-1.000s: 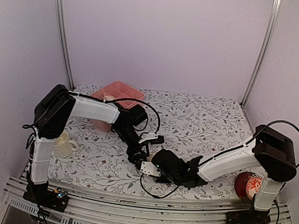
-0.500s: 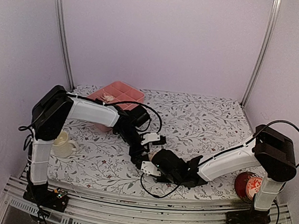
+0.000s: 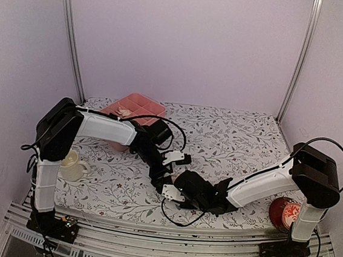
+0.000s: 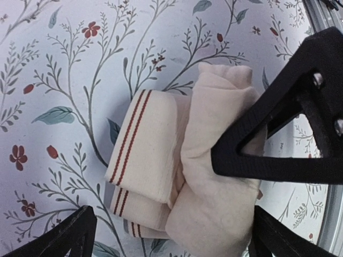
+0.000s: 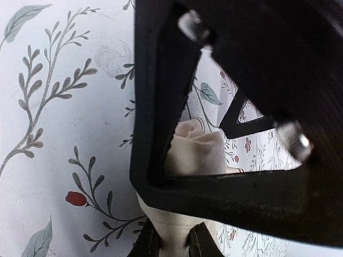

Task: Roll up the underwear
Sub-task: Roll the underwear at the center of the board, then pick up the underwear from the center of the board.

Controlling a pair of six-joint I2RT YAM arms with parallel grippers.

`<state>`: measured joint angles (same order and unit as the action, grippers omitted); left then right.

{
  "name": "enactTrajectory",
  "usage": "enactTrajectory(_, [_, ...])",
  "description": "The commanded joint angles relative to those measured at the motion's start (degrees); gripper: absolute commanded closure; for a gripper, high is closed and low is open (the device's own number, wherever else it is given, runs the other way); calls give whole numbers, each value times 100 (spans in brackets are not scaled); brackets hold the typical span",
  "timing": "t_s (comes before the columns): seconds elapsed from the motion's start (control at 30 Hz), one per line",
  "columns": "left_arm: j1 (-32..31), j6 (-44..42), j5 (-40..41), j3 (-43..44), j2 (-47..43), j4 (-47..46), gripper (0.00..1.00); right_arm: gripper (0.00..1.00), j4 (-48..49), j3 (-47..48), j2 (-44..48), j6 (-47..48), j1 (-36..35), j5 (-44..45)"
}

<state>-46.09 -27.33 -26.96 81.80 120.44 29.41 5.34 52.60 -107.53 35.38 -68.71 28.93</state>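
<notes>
Where both arms meet at the lower centre of the top view, the pale peach-beige fabric underwear, with a cream, red-striped waistband, lies bundled on the floral tablecloth at the centre of the left wrist frame. There the left gripper is fully released, one finger on either side of the bundle. The right gripper is clenched on a fold of the same fabric, at the lower centre of its own frame.

Soft even light here, lilac-tinted overhead, shadows faint; left wrist view crisp, right wrist view blurry up close (and darker).
</notes>
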Motion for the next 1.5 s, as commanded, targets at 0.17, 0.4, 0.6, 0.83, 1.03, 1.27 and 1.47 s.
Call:
enactTrajectory(0.17, [-83, -216, -63, 139, 132, 347, 2, 89, -601, -6, -255, -66, 67, -56])
enactTrajectory(0.4, [-161, -316, -378, 372, 560, 788, 7, 89, -622, -6, -269, -75, 65, -46])
enactTrajectory(0.6, [-148, -283, -534, 577, 635, 965, 26, 89, -614, -1, -261, -66, 68, -59])
enactTrajectory(0.83, [-190, -335, -637, 671, 658, 1063, 42, 89, -626, 0, -278, -75, 68, -47])
enactTrajectory(1.03, [-229, -486, -961, 640, 535, 1111, 30, 89, -623, 7, -271, -75, 68, -40])
enactTrajectory(1.27, [-240, -463, -1241, 691, 523, 1093, 36, 89, -614, 0, -234, -82, 68, -32])
enactTrajectory(1.47, [-236, -313, -1131, 664, 578, 942, 62, 89, -614, 4, -230, -81, 67, 0])
